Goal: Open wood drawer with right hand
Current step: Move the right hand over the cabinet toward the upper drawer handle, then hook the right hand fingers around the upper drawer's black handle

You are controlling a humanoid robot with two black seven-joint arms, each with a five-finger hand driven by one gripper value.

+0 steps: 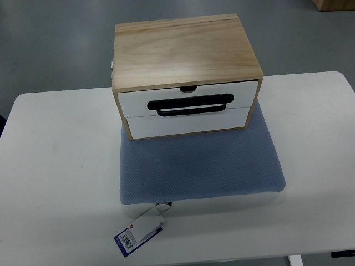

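Neither robot hand shows in the top view, so whether their fingers are spread or curled cannot be told, nor how the drawer lies relative to them.

At the left, the white table lies bare from its rounded left edge up to the blue cushion, leaving broad open room on that side. Near the front edge, left of centre, a white paper tag with a blue-bordered barcode label lies on the table, hanging from the cushion's front edge by a short string.

In the middle, the wooden drawer box stands on the rear part of the cushion, its plywood top facing the camera and its front turned toward the robot's side. It holds two white drawers, both shut flush with the wooden frame: the upper drawer has a small half-round notch at its top edge, and the lower drawer sits just beneath. A black loop handle lies across the seam between them. Nothing stands before the drawer fronts; only the cushion's bare blue surface lies there.

At the right, the table runs bare to its rounded corner, with grey floor beyond. A wooden thing is cut by the top right corner.
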